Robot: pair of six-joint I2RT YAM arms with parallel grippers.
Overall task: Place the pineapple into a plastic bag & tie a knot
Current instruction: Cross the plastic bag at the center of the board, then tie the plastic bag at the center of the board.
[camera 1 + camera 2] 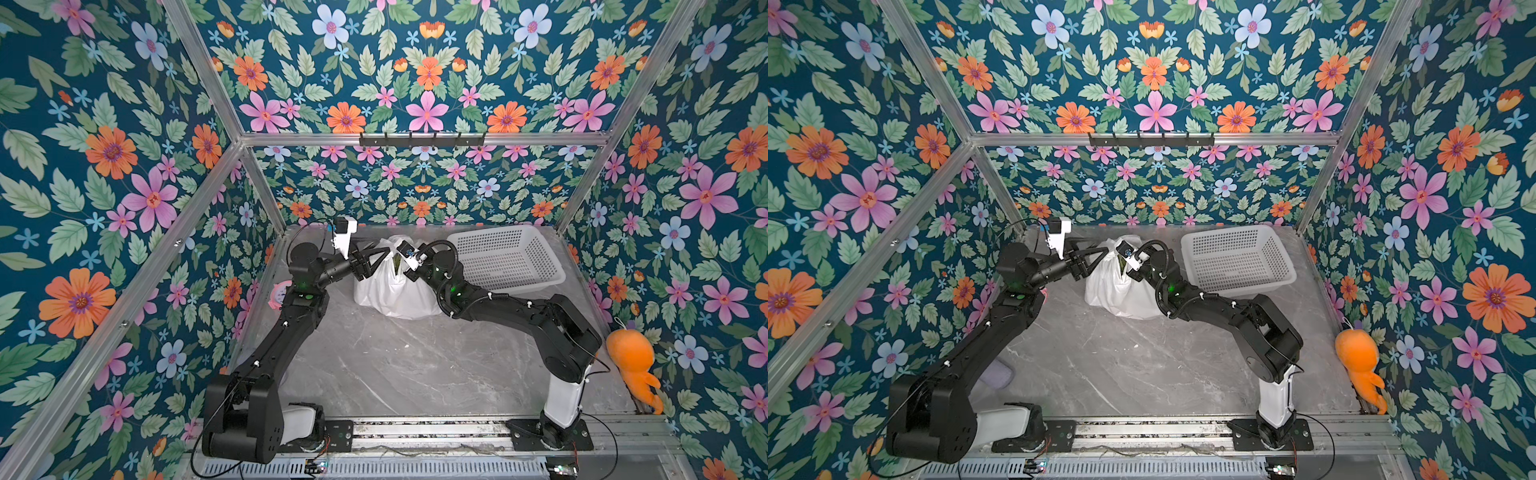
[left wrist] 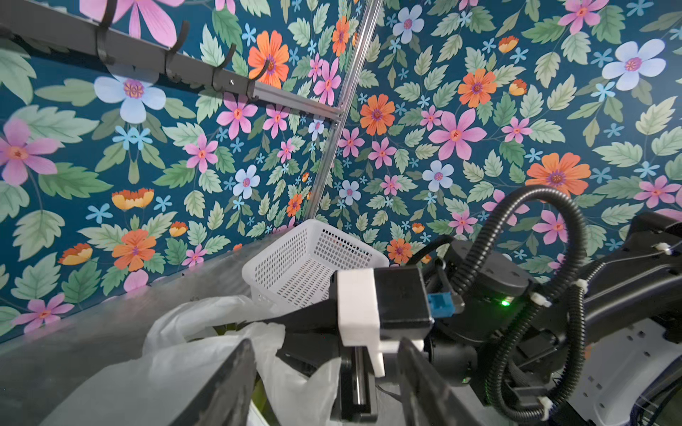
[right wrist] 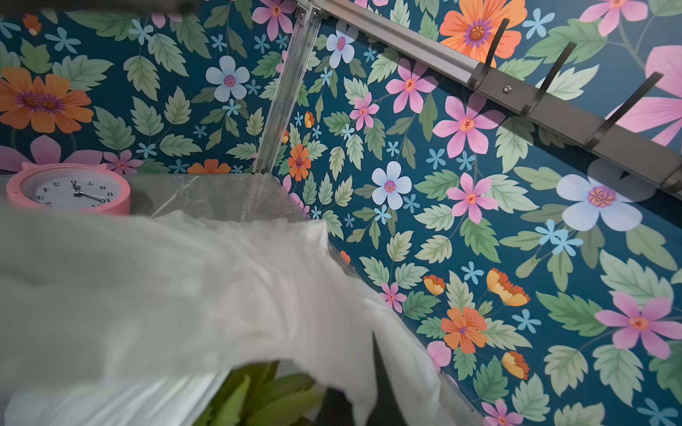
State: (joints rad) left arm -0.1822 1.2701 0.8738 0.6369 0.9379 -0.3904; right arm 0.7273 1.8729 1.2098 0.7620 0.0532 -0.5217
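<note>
The white plastic bag (image 1: 395,291) stands at the back middle of the table. Only the pineapple's green leaves (image 3: 265,394) show, poking out of the bag's mouth (image 1: 397,262). My left gripper (image 2: 324,383) is at the bag's top from the left. Its jaws stand wide apart, and a loose flap of the bag (image 2: 295,372) lies between them untouched. My right gripper (image 3: 365,391) comes in from the right, shut on the bag's thin plastic beside the leaves. The knot is not in view.
A white perforated basket (image 1: 507,257) stands tilted at the back right, close behind my right arm. A pink clock (image 3: 70,188) sits at the table's left edge. An orange plush toy (image 1: 631,357) sits at the table's right edge. A hook rail (image 1: 422,139) runs along the back wall.
</note>
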